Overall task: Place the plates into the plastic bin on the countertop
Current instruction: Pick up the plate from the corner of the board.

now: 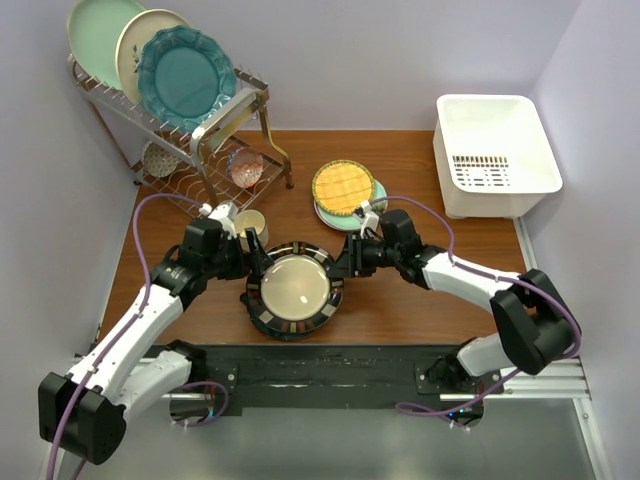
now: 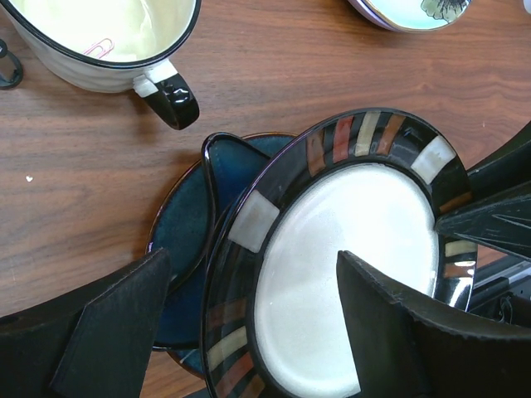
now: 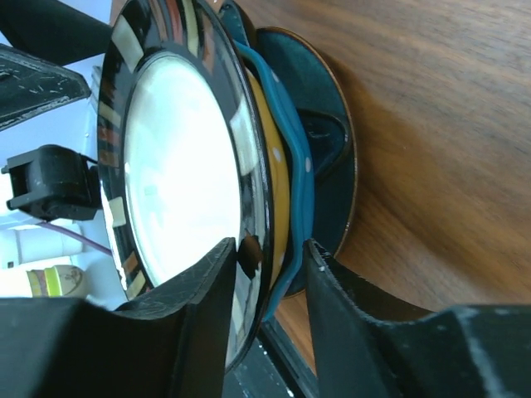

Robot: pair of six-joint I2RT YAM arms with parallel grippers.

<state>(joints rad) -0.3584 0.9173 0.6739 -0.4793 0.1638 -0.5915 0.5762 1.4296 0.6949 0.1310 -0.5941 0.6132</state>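
Observation:
A stack of plates [image 1: 293, 290] lies on the countertop [image 1: 420, 290] between my arms. On top is the black-rimmed cream plate [image 2: 348, 249] [image 3: 174, 157]. Under it sit an orange plate [image 3: 280, 191], a blue one [image 3: 300, 182] and a dark teal one [image 2: 187, 224] [image 3: 332, 133]. My right gripper [image 1: 340, 262] [image 3: 270, 245] pinches the stack's right rim, one finger on the black rim and the other under the blue plate. My left gripper [image 1: 255, 262] [image 2: 253, 261] stands open astride the left rim. The plastic bin [image 1: 495, 150] is at the far right, with no plates in it.
A yellow lattice plate [image 1: 343, 185] rests on a pale green one [image 1: 378, 195] behind the stack. A cream cup [image 1: 250, 225] [image 2: 108, 33] stands close to my left gripper. A wire rack [image 1: 190, 130] with upright plates fills the far left corner.

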